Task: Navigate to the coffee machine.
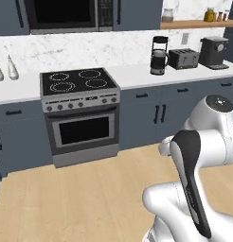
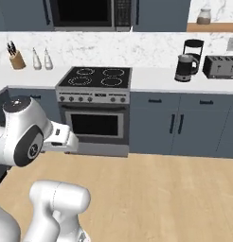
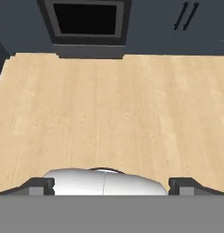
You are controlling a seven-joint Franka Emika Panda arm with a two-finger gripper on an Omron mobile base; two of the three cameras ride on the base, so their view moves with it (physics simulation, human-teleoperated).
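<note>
The coffee machine (image 1: 214,52) is a dark grey boxy appliance with a light grey top. It stands on the white counter (image 1: 137,75) at the far right, under a wooden shelf (image 1: 196,22). My arm is folded close over the base, well short of the counter. The gripper (image 3: 111,186) points down at the wooden floor (image 3: 114,113), and its two dark fingertips (image 3: 38,185) are wide apart, open with nothing between them.
Left of the coffee machine sit a grey toaster (image 1: 183,58) and a black kettle (image 1: 159,56). A stove with an oven (image 1: 80,113) is straight ahead, with blue cabinets (image 1: 161,113) on both sides. A knife block (image 2: 15,56) and two bottles (image 2: 41,59) stand on the left counter.
</note>
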